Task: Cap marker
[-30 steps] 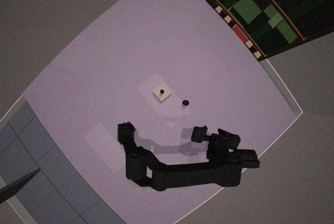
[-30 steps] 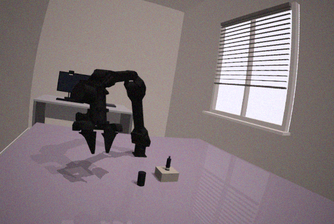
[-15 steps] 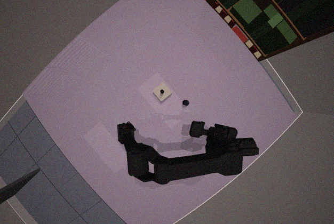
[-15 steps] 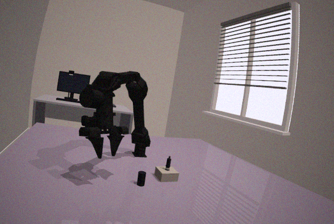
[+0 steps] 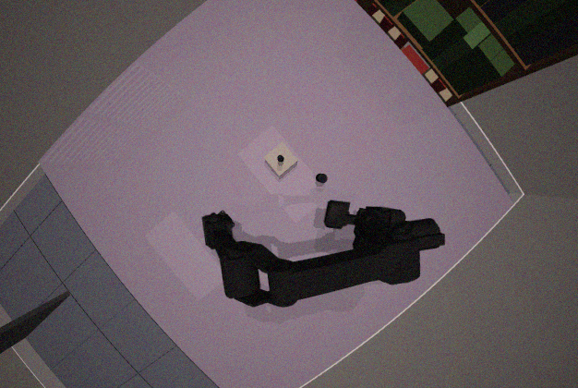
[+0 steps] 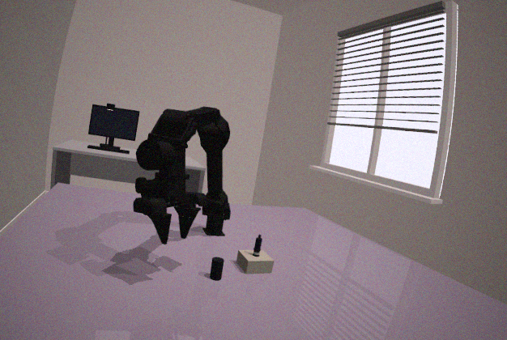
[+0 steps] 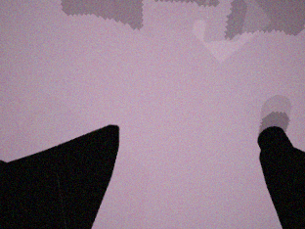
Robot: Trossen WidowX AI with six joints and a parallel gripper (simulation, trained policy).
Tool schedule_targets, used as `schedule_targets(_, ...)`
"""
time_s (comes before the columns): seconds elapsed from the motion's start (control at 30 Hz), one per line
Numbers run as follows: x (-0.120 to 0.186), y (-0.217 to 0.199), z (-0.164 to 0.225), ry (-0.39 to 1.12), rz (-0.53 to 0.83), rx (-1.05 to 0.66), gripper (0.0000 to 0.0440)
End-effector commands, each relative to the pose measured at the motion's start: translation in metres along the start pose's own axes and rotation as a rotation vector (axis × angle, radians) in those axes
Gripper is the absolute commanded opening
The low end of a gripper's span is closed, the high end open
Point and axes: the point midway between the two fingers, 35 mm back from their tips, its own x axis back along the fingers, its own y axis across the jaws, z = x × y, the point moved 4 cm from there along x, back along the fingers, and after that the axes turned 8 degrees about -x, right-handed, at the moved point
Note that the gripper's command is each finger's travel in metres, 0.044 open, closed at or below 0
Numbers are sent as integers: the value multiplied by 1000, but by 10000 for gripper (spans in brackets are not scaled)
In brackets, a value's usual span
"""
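Observation:
The pale holder block (image 5: 289,162) (image 6: 257,266) sits on the table. The dark marker (image 5: 280,158) (image 6: 257,244) stands upright in it with its narrow tip up and bare. The black cap (image 5: 320,177) (image 6: 216,268) stands upright and loose on the table beside the block. In the wrist view, the cap (image 7: 272,133) shows partly behind the tip of the right finger. My gripper (image 6: 174,240) (image 7: 192,142) is open and empty, fingers pointing down. It hangs above the table, to the side of the cap away from the block, with the cap not between its fingers.
The arm's base (image 6: 214,223) stands on the table (image 5: 233,70) behind the block in the exterior view. A desk with a monitor (image 6: 113,121) is in the background. A dark shelf with green panels (image 5: 428,17) stands past the table's edge.

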Motion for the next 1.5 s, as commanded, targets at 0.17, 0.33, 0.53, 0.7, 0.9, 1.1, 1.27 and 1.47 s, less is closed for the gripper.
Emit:
schedule_targets(0.17, -8, -10, 11, -49, 21, 13, 310)
schedule_targets(0.33, -12, -17, 19, -72, 31, 25, 309)
schedule_targets(0.53, -17, -26, 29, -99, 42, 43, 308)
schedule_targets(0.7, -21, -34, 37, -121, 52, 60, 307)
schedule_targets(0.9, -25, -45, 47, -145, 66, 83, 305)
schedule_targets(1.1, -29, -56, 56, -167, 81, 110, 303)
schedule_targets(1.27, -34, -66, 61, -185, 96, 133, 301)
schedule_targets(1.47, -41, -75, 64, -207, 119, 160, 297)
